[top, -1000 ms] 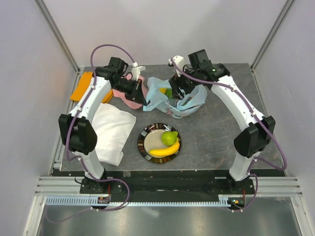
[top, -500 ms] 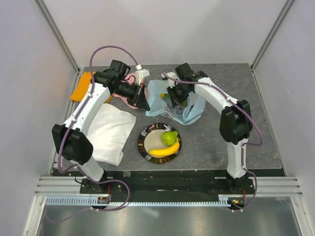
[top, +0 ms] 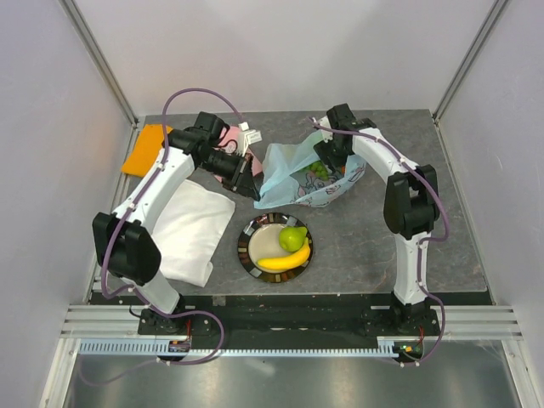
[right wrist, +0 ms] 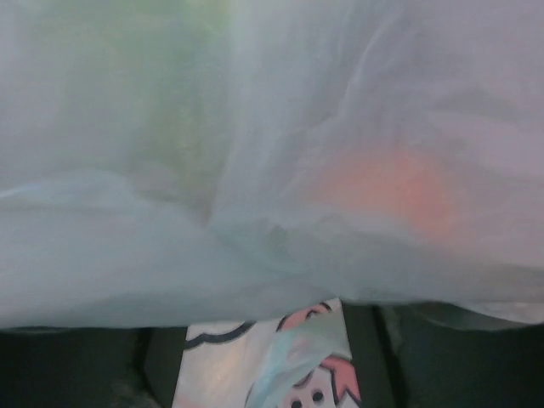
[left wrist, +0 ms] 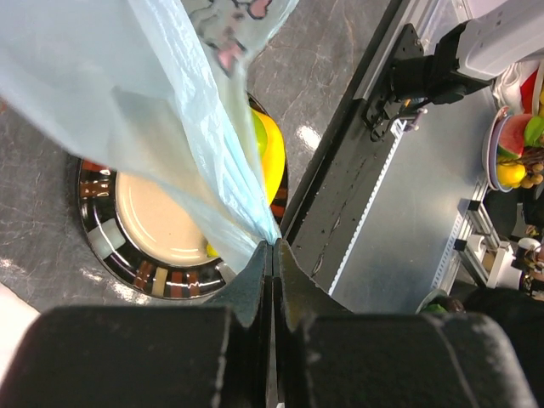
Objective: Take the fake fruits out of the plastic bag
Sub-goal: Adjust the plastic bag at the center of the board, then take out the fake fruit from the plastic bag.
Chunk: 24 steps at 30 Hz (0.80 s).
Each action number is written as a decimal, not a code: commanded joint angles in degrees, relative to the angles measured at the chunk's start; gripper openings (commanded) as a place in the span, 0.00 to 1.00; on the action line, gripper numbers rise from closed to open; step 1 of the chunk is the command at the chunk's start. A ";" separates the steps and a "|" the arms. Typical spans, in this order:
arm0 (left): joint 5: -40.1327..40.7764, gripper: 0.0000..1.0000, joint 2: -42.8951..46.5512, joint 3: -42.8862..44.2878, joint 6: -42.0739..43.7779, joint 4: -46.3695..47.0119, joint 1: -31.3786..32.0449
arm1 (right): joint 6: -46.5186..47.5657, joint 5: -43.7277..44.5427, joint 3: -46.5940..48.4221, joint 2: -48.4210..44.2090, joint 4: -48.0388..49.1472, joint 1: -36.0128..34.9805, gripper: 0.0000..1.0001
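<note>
Our left gripper (left wrist: 273, 255) is clenched on an edge of the plastic bag (top: 285, 174), just behind the plate (top: 242, 247). The right gripper (top: 325, 157) is open and grips nothing, though bag film fills its view. We should stretch the mouth wide, then lift the grapes (top: 316, 169) towards the plate.

A white folded cloth (top: 191, 225) lies beside a dark-rimmed plate (top: 244, 249), orange sheet (top: 142, 150) behind.

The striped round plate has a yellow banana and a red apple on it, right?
Not quite. Next to the yellow banana on the striped round plate lies a green pear, not a red apple. The top external view shows it.
</note>
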<state>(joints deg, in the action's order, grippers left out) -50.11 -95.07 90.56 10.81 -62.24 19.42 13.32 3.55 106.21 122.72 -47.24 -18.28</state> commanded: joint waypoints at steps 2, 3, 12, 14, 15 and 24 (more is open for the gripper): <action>-3.77 0.01 -0.12 1.72 2.99 -0.87 1.41 | 0.56 9.00 0.14 0.24 2.67 0.71 0.79; -3.86 0.02 -0.38 2.68 3.16 -0.95 1.50 | 0.65 9.71 -0.13 0.24 3.03 0.79 0.85; -6.14 0.02 -4.07 5.50 4.84 -2.19 2.64 | 3.81 16.39 0.48 5.51 8.13 2.11 0.95; -6.49 0.02 -4.95 5.76 4.75 -2.27 2.90 | 4.34 17.97 1.01 7.62 9.10 2.46 0.96; -6.76 0.02 -5.13 6.02 4.75 -2.27 2.90 | 4.52 19.11 1.36 8.32 9.19 2.64 0.96; -7.11 0.02 -7.06 8.31 4.31 -2.10 3.17 | 2.33 13.34 1.81 5.80 9.36 3.69 0.58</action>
<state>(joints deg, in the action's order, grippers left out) -53.95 -101.86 95.33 13.61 -62.87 22.22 17.39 18.31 107.72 131.09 -37.95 -15.68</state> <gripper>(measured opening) 0.022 0.714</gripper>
